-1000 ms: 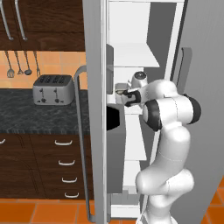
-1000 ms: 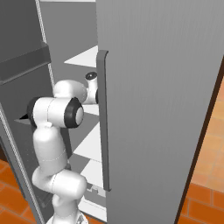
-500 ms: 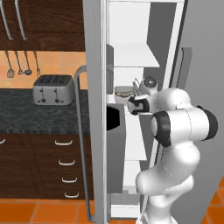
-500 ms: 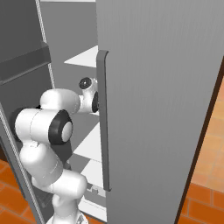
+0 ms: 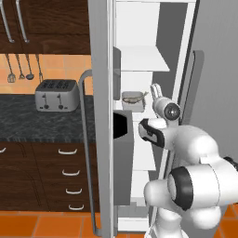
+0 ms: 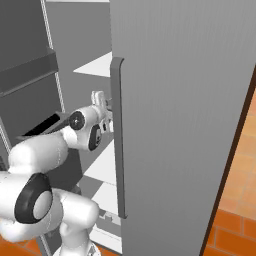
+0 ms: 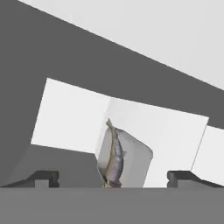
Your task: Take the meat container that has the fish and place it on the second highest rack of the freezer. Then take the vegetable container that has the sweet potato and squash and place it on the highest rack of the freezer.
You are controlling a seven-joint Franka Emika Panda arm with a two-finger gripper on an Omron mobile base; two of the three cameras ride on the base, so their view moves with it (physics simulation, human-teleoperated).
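Fingers [image 7: 113, 177] spread wide, gripping nothing. Container [image 5: 133, 101] with fish [image 7: 114, 157] just ahead of fingertips, between them, sitting on freezer [image 5: 153, 28] shelf [image 5: 145, 114], second from top.

The light is even and flat, with soft grey shading inside the tall grey freezer [image 5: 139, 116]; no glare, and edges look slightly soft and pixelated
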